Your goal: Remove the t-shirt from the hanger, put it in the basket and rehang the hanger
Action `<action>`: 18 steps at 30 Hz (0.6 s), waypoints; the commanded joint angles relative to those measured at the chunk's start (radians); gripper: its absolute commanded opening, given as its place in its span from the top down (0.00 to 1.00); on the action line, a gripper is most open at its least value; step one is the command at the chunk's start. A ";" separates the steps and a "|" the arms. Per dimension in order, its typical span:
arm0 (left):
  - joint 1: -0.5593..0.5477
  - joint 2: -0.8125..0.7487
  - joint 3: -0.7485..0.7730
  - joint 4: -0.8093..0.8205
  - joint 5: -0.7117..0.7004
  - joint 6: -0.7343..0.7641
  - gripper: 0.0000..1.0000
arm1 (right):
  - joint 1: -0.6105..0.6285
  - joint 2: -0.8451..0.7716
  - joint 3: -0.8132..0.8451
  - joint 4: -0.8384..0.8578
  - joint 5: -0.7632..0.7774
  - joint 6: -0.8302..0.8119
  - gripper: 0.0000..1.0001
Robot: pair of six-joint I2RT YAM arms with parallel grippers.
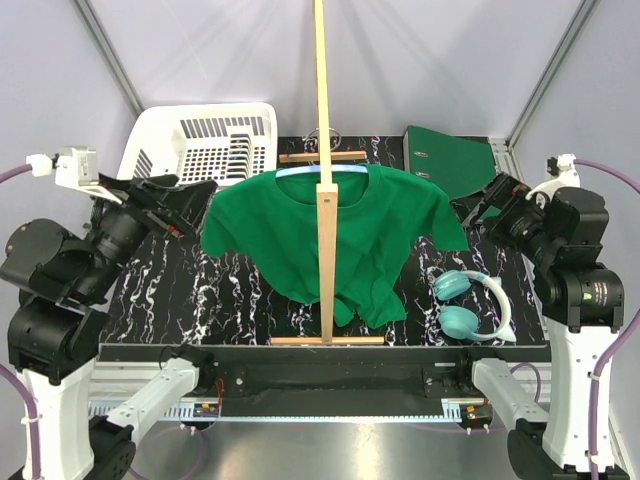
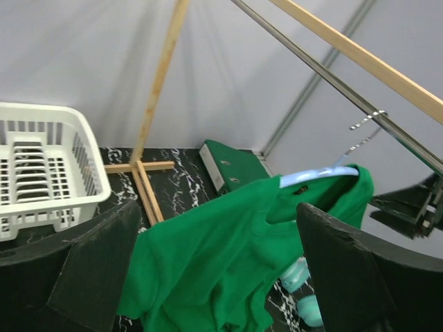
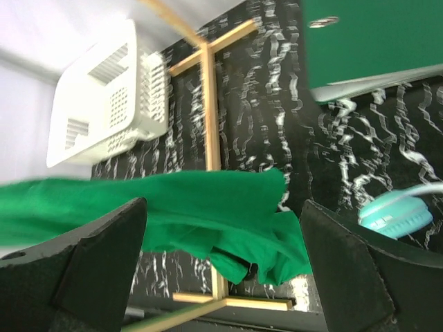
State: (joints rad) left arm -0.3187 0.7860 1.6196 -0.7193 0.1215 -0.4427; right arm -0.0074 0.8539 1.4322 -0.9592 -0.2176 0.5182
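Green cloth fills the middle of the black marbled counter (image 1: pixel 160 300). The t-shirt (image 1: pixel 290 235) hangs on the light blue hanger (image 1: pixel 303 171), which is hooked over the top bar of the tall wooden stand (image 1: pixel 322 90), with the hem trailing low near the stand's foot. Open room lies off each sleeve edge. The left claw (image 1: pixel 188 200) hovers just beside the sleeve on its side, the right claw (image 1: pixel 478 207) just beside the other. Both claws gape wide and grip nothing; whether a tip brushes the cloth cannot be told. From above, the stand's upright post crosses the shirt's chest. A white plastic basket (image 1: pixel 200 140) sits behind the left claw, a green ring binder (image 1: pixel 455 160) lies at the far right, and teal headphones (image 1: pixel 465 300) rest under the right sleeve, toward the near edge.
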 commanded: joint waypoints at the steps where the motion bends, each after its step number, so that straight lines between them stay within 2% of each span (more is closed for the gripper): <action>1: 0.004 0.058 0.043 0.003 0.184 0.004 0.01 | 0.001 -0.007 0.076 0.125 -0.224 -0.170 0.00; 5: 0.004 0.081 0.046 0.009 0.268 -0.004 0.01 | 0.001 0.077 0.177 0.140 -0.374 -0.205 0.00; 8: 0.006 0.091 0.043 0.015 0.302 -0.020 0.01 | 0.001 0.158 0.252 0.136 -0.431 -0.196 0.02; 9: 0.004 0.093 0.039 0.023 0.317 -0.031 0.01 | 0.001 0.190 0.314 0.107 -0.439 -0.172 0.25; 10: 0.004 0.094 0.037 0.026 0.325 -0.036 0.01 | 0.003 0.229 0.361 0.071 -0.469 -0.156 0.39; 11: 0.006 0.096 0.033 0.029 0.326 -0.042 0.01 | 0.001 0.326 0.411 0.029 -0.497 -0.144 0.40; 12: 0.006 0.094 0.023 0.034 0.334 -0.051 0.01 | 0.001 0.376 0.507 -0.052 -0.523 -0.098 0.25; 13: 0.006 0.096 0.017 0.035 0.337 -0.053 0.01 | 0.001 0.420 0.555 -0.096 -0.523 -0.086 0.17; 15: 0.006 0.096 0.008 0.037 0.345 -0.053 0.01 | 0.001 0.464 0.591 -0.104 -0.465 -0.055 0.08; 16: 0.006 0.099 0.005 0.038 0.348 -0.053 0.01 | 0.003 0.453 0.580 -0.072 -0.448 -0.047 0.01; 17: 0.006 0.099 0.005 0.038 0.349 -0.054 0.01 | 0.001 0.414 0.561 -0.031 -0.454 -0.037 0.00; 18: 0.006 0.102 0.002 0.041 0.357 -0.056 0.01 | 0.003 0.389 0.498 0.085 -0.471 -0.006 0.00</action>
State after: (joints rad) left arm -0.3187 0.8848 1.6310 -0.7147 0.4149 -0.4782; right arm -0.0067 1.2980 1.9896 -0.9638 -0.6552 0.4274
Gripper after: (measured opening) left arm 0.987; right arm 0.983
